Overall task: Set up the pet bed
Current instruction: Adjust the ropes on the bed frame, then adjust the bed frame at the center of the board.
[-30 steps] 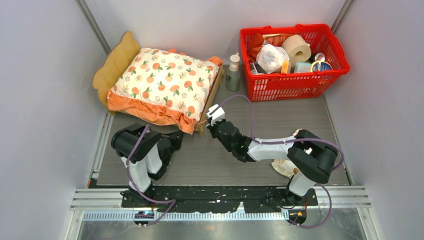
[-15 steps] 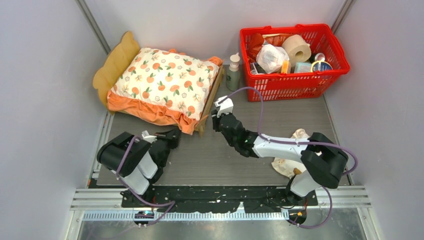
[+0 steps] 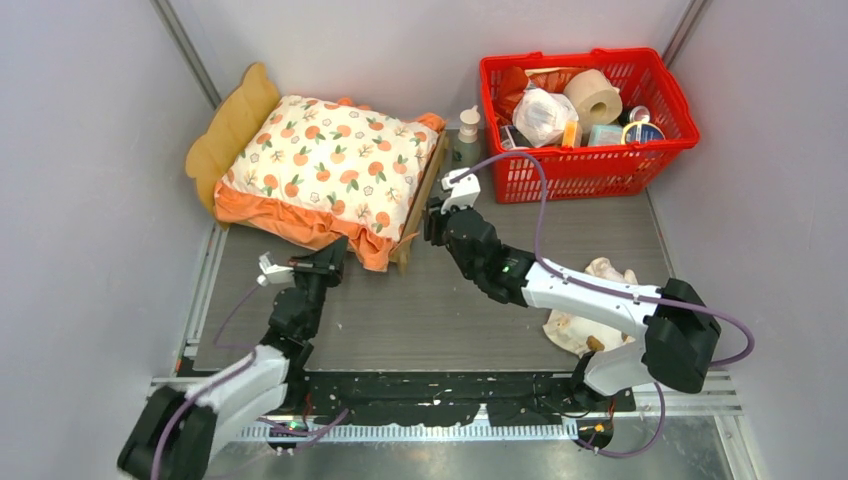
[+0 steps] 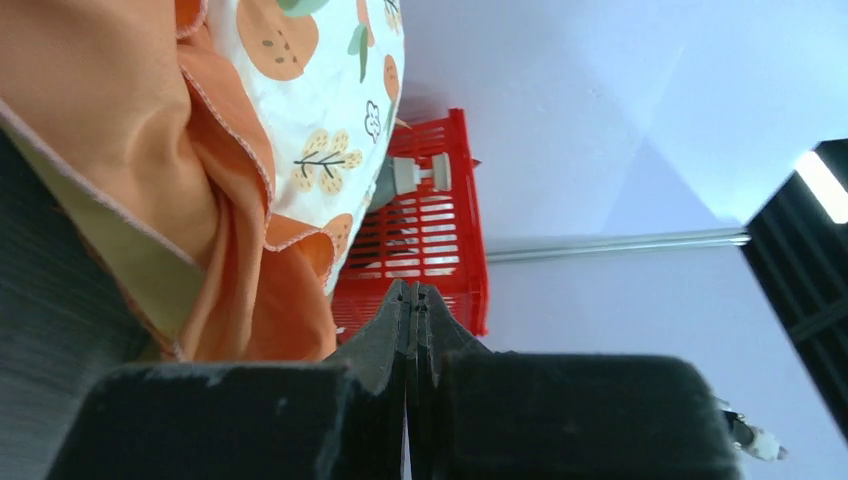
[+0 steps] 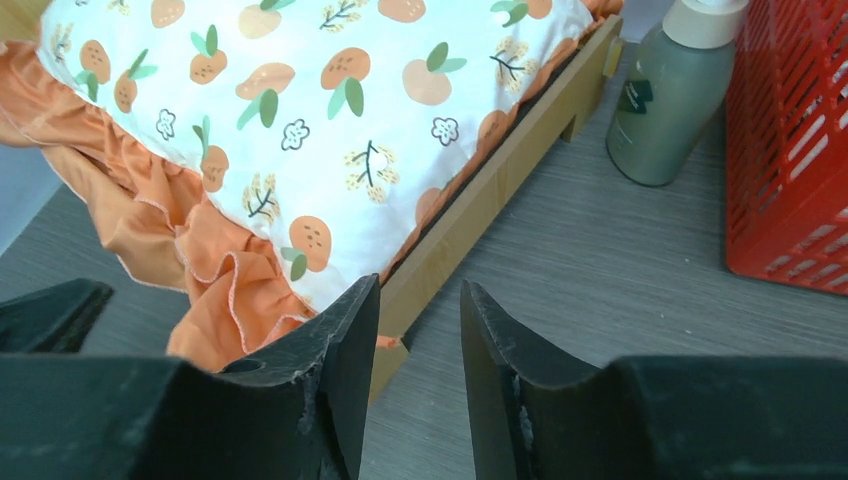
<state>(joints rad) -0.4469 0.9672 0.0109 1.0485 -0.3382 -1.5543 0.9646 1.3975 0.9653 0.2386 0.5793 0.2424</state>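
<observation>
The pet bed [image 3: 233,122] stood at the far left of the table [image 3: 440,320], a light-wood frame whose wavy, scalloped headboard leaned toward the left wall while its straight, flat-planed foot rail [image 5: 500,190] pointed toward the middle of the table. Almost all of the frame was covered by a plump cream cushion [image 3: 330,160], its smooth cloth printed with small oranges, leaves and flowers, and a soft orange ruffle spilled in folds over the near edge. The right gripper [image 5: 418,290] hovered just in front of the near corner of the foot rail, its two dark, matte wedge-shaped fingers set a narrow gap apart with nothing between them. The left gripper [image 4: 411,300] was raised beside the hanging ruffle at the near side of the bed, its foam-textured black pads pressed flat together and holding nothing. Just beyond the foot of the bed stood a dull grey-green cylindrical bottle [image 3: 467,140] with a pale pump cap, and beside it a red plastic basket [image 3: 590,172] with slatted walls, filled with a toilet roll [image 3: 592,97], crinkled packets and tins. A small cream frilled pillow [image 3: 575,330] lay on the grey wood-grain tabletop near the right arm's base, partly hidden under that arm.
</observation>
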